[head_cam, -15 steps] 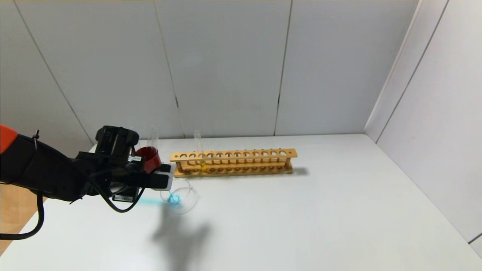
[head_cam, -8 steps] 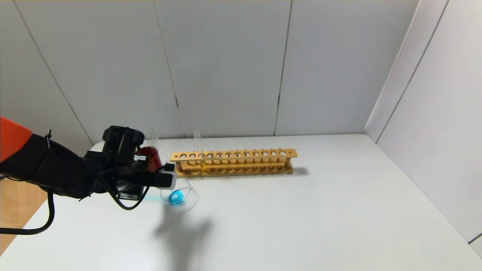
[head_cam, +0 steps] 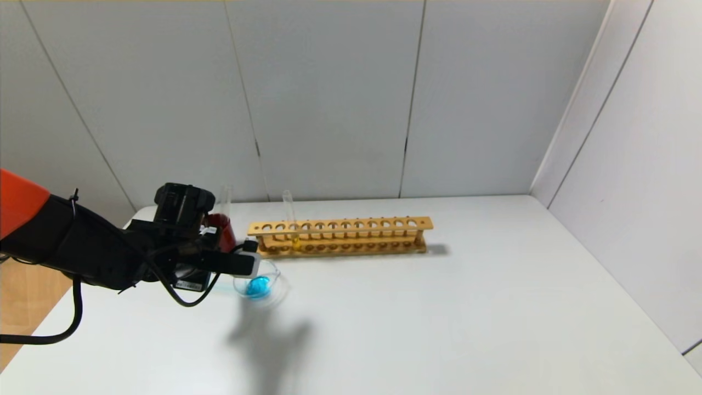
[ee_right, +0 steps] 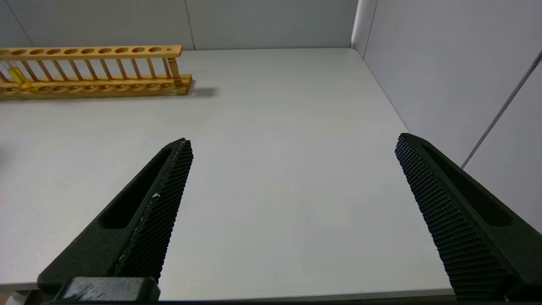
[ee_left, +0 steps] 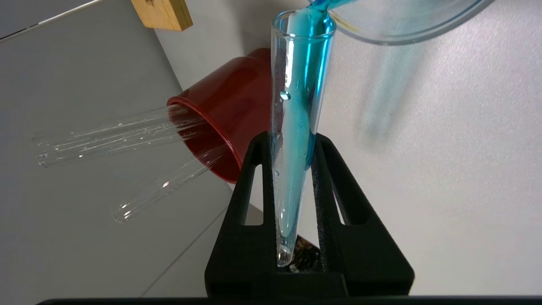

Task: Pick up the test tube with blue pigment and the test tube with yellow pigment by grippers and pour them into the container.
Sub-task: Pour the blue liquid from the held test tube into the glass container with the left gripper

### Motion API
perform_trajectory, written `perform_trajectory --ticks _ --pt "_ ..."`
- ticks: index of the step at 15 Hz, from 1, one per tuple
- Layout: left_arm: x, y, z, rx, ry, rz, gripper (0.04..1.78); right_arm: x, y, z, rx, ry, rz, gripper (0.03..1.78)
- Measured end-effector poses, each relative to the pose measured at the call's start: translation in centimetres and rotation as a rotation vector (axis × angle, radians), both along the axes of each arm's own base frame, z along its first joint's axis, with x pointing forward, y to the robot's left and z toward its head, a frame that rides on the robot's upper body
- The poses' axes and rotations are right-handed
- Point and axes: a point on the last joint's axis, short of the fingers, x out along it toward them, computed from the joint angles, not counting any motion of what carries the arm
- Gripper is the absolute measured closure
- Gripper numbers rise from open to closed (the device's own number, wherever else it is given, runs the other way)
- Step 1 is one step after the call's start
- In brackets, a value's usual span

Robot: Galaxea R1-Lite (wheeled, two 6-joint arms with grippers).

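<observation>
In the head view, at lower left, we see the left gripper [head_cam: 249, 265] tipped beside the glass dish [head_cam: 277, 285]. Compared with a second ago, the blue streak beside the dish is fainter and a blue pool sits in the dish, so we judge the blue pour nearly done. The yellow tube [head_cam: 289, 219] stands in the wooden rack [head_cam: 356, 230], centre frame.

In the left wrist view, the jaws are clamped on the blue tube [ee_left: 296, 127], mid-frame, its mouth at the dish rim [ee_left: 394, 38], top right. A red cup [ee_left: 224, 110] holds empty tubes.

In the right wrist view, the right gripper [ee_right: 292, 178] is spread wide, empty, over bare table [ee_right: 275, 106]; the yellow tube is next.
</observation>
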Motion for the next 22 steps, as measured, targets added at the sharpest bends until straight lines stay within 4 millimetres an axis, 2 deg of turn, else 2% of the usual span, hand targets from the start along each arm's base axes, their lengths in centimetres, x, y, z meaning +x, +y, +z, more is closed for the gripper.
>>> perform_trajectory --ticks 22 --pt "-0.3 -1.2 0.9 0.182 -0.026 -0.05 1.5 0.0 0.0 0.0 0.0 0.0 0.0 0.06"
